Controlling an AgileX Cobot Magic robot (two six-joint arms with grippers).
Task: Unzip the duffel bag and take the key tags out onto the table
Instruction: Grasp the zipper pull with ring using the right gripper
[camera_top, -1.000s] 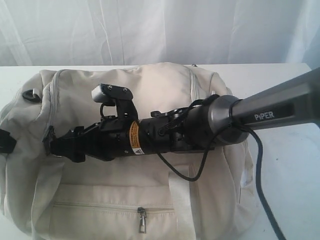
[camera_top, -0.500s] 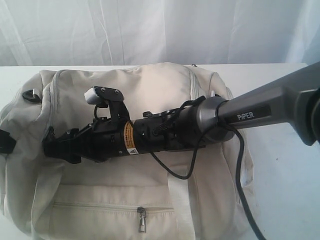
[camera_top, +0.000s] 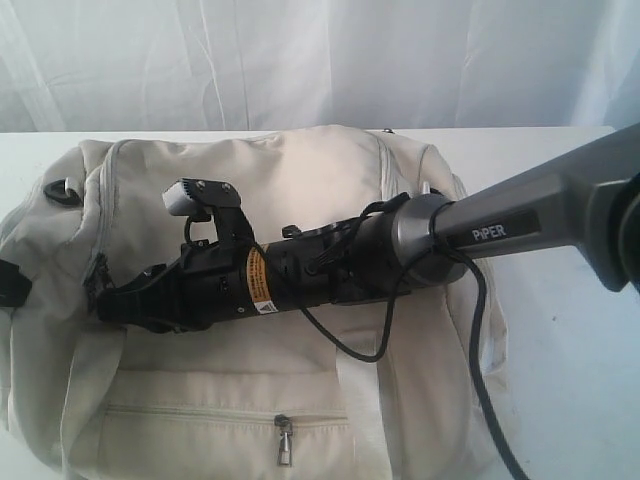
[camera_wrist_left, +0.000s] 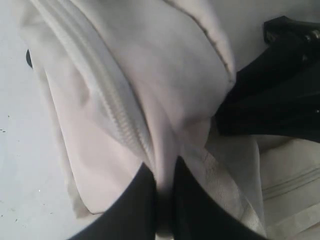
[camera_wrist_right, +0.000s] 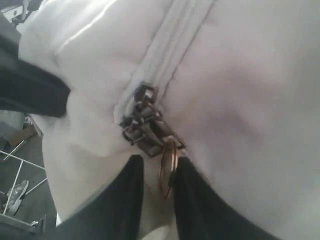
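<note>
The cream duffel bag (camera_top: 300, 170) lies on the white table (camera_top: 575, 330) with its main zipper (camera_wrist_left: 115, 110) closed. My right gripper (camera_top: 100, 300) reaches across to the bag's left end. In the right wrist view it (camera_wrist_right: 160, 162) stands slightly open, with the metal zipper pull (camera_wrist_right: 145, 125) just ahead. The pull's ring (camera_wrist_right: 167, 170) hangs between the fingers against one pad, with a gap on the other side. My left gripper (camera_wrist_left: 161, 167) is shut on a fold of bag fabric beside the zipper. No key tags are in view.
The bag's front pocket has its own closed zipper pull (camera_top: 285, 440) facing the camera. A pale webbing handle (camera_top: 365, 400) runs down the front. A dark ring fitting (camera_top: 65, 190) sits at the bag's left end. A white curtain hangs behind the table.
My right arm has shifted a little to the left along the bag top and dipped slightly. The zipper has not opened.
</note>
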